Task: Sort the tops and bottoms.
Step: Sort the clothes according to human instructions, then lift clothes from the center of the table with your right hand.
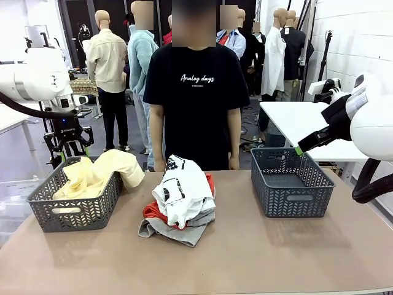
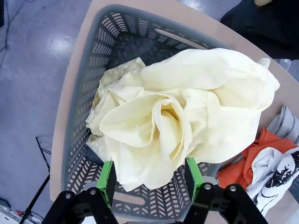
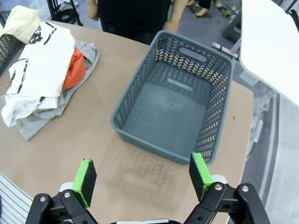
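My left end effector [image 1: 69, 150] hangs over the inside of the grey plastic basket on the left [image 1: 43, 200]. In its wrist view the two green pads [image 2: 106, 179] stand apart, and as far as I can see nothing is clamped between them. Directly below lies the cream cloth top [image 2: 177, 116]. It is bunched inside this basket, with one part draped over the rim on the side toward the middle of the desk [image 1: 258, 258].

My right end effector [image 3: 142, 179] is also spread wide and holds nothing. It looks down at the grey plastic basket on the right [image 3: 135, 100], which has nothing in it.

The other garments lie in one pile on the desk between the two baskets. The white T-shirt with black print [image 1: 184, 187] is on top, the orange-red top [image 1: 156, 212] is half covered below it, and a grey garment [image 1: 184, 232] is at the bottom.

From the left end effector the pile lies to the robot's right and nearer to the robot's side. From the right end effector it lies to the robot's left. The long axis of the white T-shirt runs roughly from the side of the person in the black T-shirt [image 1: 196, 92] toward my side, a little slanted.

I judge both arms to be about equally far from the pile, the left one perhaps a little nearer. The pile also sits closer to the left basket, where a top is already placed, so I would take the white T-shirt with the left arm.
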`<action>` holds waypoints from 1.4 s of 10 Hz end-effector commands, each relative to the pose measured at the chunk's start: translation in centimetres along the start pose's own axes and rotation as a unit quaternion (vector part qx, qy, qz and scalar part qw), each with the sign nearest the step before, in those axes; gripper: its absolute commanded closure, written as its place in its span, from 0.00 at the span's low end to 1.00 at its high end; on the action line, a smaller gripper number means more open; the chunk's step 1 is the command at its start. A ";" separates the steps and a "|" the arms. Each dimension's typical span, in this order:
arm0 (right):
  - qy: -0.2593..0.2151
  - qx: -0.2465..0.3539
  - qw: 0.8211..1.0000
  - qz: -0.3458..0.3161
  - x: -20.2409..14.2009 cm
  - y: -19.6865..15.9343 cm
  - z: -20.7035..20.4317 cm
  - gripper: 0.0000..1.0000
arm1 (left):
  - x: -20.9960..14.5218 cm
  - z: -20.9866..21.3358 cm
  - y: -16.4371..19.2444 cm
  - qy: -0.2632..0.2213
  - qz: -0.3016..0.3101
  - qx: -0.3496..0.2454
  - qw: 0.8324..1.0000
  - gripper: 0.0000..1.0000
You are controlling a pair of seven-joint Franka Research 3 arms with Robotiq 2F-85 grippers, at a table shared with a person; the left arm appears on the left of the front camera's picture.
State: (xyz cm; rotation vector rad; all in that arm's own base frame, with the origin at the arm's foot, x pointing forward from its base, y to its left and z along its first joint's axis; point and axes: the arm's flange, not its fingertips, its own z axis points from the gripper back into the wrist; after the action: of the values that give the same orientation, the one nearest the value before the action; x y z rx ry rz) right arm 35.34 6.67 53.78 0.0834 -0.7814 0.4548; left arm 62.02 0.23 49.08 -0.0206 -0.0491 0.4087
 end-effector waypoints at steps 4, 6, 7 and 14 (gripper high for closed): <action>0.000 0.001 1.000 0.001 0.0 -0.1 -0.2 0.00 | 0.2 0.0 0.0 -0.006 0.002 -0.002 1.000 0.24; 0.000 0.001 1.000 0.001 0.0 -0.1 -0.2 0.00 | 0.2 0.0 0.0 -0.006 0.002 -0.002 1.000 0.24; 0.000 0.001 1.000 0.001 0.0 -0.1 -0.2 0.00 | 0.2 0.0 0.0 -0.006 0.002 -0.002 1.000 0.24; 0.000 0.001 1.000 0.001 0.0 -0.1 -0.2 0.00 | -1.1 9.5 6.7 -0.024 -0.126 -0.097 0.987 0.24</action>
State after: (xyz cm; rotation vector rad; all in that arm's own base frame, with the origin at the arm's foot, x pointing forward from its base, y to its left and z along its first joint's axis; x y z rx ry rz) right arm 35.34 6.66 53.79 0.0835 -0.7816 0.4545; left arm 59.55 3.23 56.24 -0.1355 -0.1367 0.2300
